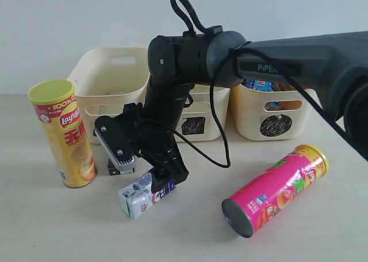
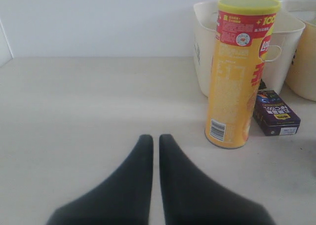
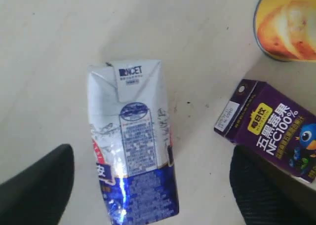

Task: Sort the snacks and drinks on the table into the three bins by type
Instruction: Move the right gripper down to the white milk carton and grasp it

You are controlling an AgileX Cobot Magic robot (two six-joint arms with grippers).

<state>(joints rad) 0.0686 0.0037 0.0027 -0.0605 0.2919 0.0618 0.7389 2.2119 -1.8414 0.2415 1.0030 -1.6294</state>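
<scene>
The white and blue carton lies on its side on the table. My right gripper is open and straddles it, with a finger on either side and gaps to both. In the exterior view this gripper hangs just above the carton. The dark purple carton lies close beside it, next to the upright yellow Lay's tube. The pink tube lies on its side to the right. My left gripper is shut and empty, well above bare table, short of the yellow tube.
Three cream bins stand at the back: the left one, the middle one marked with a square, and the right one marked with a circle, which holds foil bags. The right arm spans the scene above them.
</scene>
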